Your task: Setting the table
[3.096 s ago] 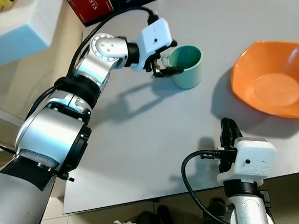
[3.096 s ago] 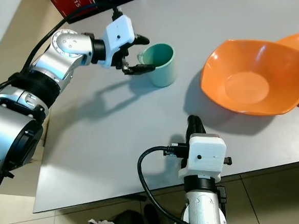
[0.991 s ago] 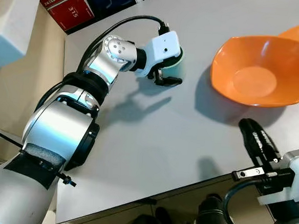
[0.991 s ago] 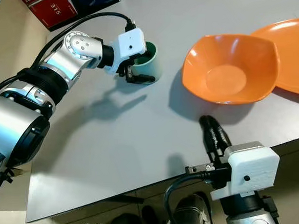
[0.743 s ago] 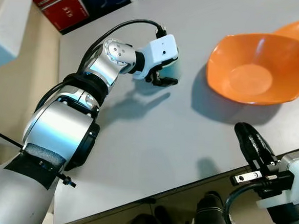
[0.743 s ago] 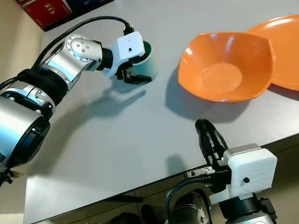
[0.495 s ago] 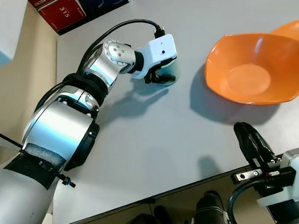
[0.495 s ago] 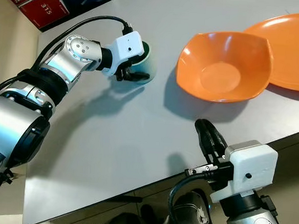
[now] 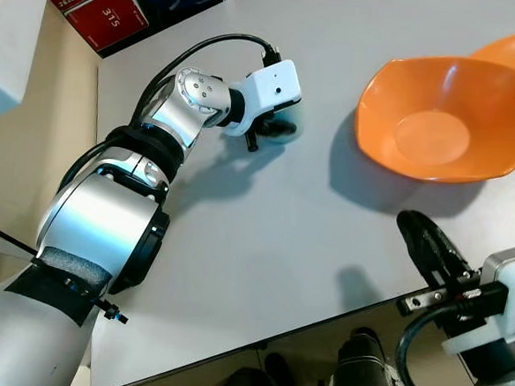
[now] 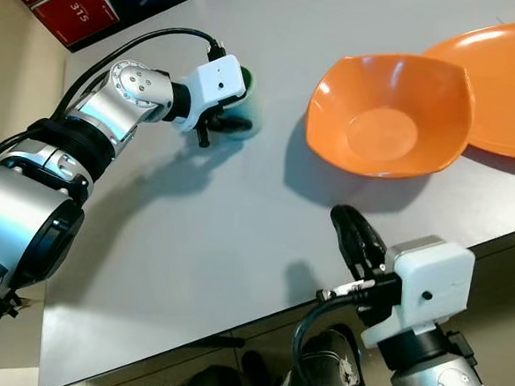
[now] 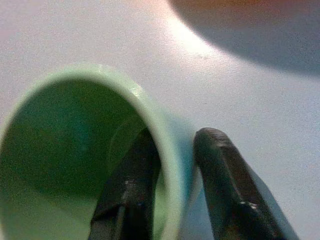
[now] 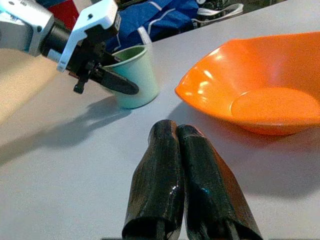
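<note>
Left gripper (image 11: 172,200) has the cup (image 12: 134,75) by its rim now

So a few seconds back the fingers were spread open just beside the cup; now they're pinched on its wall, one finger inside and one outside, so I'd say the grab is done and the next bit is carrying it to its spot; the whole view has slid too, but that's the head moving, not the dishes; cup stands upright on the table (image 9: 263,238), left of the bowl (image 9: 444,113) with a clear gap between them, and it looks empty; bowl is empty too, and its far edge overlaps the plate (image 10: 513,83); right gripper (image 12: 177,175) hovers near the table's front edge below the bowl, fingers pressed together on nothing.
</note>
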`<state>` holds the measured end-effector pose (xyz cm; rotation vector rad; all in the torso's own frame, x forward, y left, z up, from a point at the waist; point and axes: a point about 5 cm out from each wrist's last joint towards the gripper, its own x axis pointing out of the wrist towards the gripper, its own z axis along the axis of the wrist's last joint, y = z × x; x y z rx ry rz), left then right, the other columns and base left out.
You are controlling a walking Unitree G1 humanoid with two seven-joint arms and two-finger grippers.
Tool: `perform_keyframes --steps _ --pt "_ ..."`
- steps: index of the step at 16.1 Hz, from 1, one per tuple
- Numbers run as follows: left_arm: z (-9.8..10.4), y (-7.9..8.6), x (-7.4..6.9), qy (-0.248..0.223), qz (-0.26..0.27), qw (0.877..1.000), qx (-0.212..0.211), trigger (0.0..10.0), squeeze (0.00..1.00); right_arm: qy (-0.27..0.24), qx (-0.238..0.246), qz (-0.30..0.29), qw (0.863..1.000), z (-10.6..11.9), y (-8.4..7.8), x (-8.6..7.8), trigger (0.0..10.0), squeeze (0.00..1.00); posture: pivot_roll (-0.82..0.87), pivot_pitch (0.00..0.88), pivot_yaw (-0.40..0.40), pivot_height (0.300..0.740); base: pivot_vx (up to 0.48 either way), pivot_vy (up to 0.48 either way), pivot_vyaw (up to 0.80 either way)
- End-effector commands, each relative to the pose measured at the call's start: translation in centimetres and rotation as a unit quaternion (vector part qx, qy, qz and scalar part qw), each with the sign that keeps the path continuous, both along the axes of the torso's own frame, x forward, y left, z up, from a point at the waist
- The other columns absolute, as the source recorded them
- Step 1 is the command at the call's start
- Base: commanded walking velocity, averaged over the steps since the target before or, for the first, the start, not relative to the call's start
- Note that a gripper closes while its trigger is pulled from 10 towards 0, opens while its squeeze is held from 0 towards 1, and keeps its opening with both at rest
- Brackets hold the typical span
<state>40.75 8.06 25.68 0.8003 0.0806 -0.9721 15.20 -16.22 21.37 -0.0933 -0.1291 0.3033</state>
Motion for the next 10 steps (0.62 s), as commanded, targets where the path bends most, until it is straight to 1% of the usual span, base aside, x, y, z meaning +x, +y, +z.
perform_keyframes --steps 1,2,3,6,9,10 --pt "-1.04 1.51 0.14 0.012 0.026 1.000 0.006 10.0 0.00 0.008 0.009 0.013 1.000 0.04 0.46 -0.41 10.0 0.00 -0.52 0.298 0.400 0.740 0.000 0.000 0.00" --pt "-1.12 1.51 0.08 0.020 0.021 1.000 0.007 10.0 1.00 0.009 0.010 0.012 1.000 0.03 0.48 -0.40 10.0 0.00 -0.52 0.298 0.400 0.740 0.000 0.000 0.00" --pt "-1.07 1.57 0.11 0.027 0.026 0.999 -0.002 10.0 1.00 0.010 0.010 0.013 1.000 0.05 0.49 -0.38 10.0 0.00 -0.52 0.301 0.400 0.740 0.000 0.000 0.00" --pt "-0.76 1.79 0.23 0.026 0.036 0.999 -0.013 10.0 1.00 0.013 0.011 0.014 1.000 0.11 0.50 -0.36 10.0 0.00 -0.52 0.301 0.400 0.740 0.000 0.000 0.00" --pt "-0.33 1.88 0.23 0.036 0.034 0.998 -0.026 10.0 1.00 0.019 0.014 0.019 1.000 0.20 0.61 -0.28 10.0 0.00 -0.51 0.295 0.400 0.740 0.000 0.000 0.00" --pt "-0.24 1.85 0.26 0.029 0.035 0.998 -0.030 10.0 1.00 0.020 0.015 0.019 0.999 0.17 0.69 -0.25 10.0 0.00 -0.51 0.292 0.400 0.740 0.000 0.000 0.00"
